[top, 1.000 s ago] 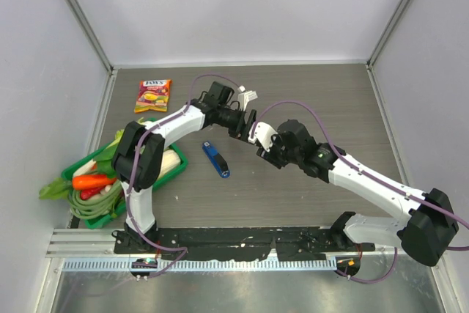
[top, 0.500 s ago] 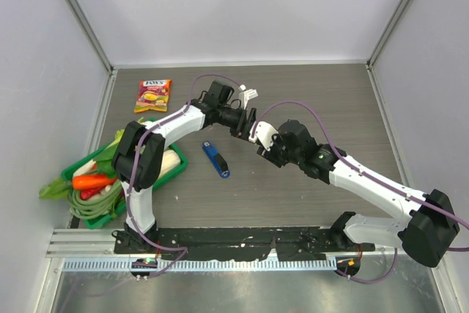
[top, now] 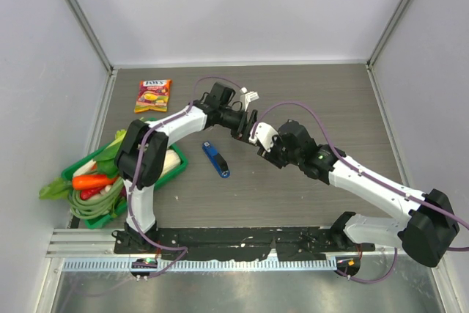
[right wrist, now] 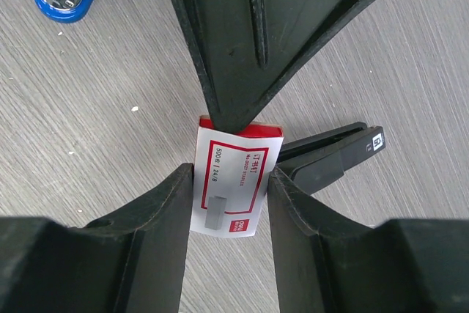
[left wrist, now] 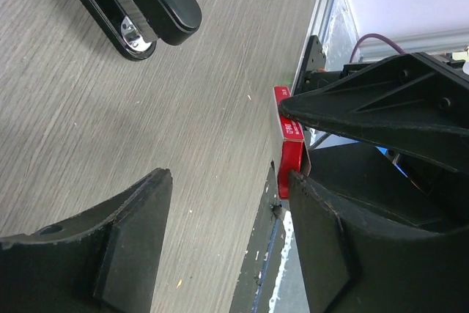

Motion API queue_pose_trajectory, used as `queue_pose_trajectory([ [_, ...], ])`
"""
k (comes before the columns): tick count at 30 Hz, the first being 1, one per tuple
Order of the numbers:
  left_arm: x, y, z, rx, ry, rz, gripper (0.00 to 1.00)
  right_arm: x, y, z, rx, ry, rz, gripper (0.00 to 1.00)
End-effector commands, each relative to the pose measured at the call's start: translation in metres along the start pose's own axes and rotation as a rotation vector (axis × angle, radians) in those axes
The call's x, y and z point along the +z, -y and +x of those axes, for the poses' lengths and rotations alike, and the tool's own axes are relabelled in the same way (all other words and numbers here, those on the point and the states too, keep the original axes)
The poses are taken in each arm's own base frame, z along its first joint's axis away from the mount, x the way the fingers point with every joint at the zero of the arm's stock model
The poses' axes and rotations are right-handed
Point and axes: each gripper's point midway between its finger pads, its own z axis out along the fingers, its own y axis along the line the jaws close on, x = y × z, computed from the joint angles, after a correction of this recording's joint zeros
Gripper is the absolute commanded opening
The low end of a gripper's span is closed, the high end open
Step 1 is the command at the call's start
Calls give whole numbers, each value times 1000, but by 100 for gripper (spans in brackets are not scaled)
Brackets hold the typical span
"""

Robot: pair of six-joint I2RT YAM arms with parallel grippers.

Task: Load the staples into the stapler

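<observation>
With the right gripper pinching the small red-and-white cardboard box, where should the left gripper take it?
The small red-and-white cardboard box by its red end, coming from opposite the right gripper, whose fingers cover both long edges; only that end sticks out.

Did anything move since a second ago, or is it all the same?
Almost nothing. The left arm nudged its wrist a touch to the right in the top view. The left gripper stays open, one fingertip against the staple box. Nothing was grabbed or dropped: the right gripper still pinches that box. The blue stapler, black stapler and candy bag stayed put.
</observation>
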Motion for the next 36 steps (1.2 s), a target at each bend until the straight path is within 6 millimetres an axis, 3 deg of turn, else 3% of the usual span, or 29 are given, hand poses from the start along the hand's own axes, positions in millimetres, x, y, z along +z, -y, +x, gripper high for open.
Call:
queue_pose_trajectory([
  [1, 15, 20, 10, 0, -56, 85, 69, -3, 26, -53, 18, 191, 105, 43],
  [17, 17, 27, 6, -44, -36, 161, 64, -5, 29, -51, 20, 192, 124, 43],
  [26, -4, 22, -12, -54, 40, 148, 56, -6, 30, -43, 2, 174, 132, 43],
  [36, -9, 25, -16, -53, 51, 160, 46, -3, 28, -38, -2, 156, 112, 42],
])
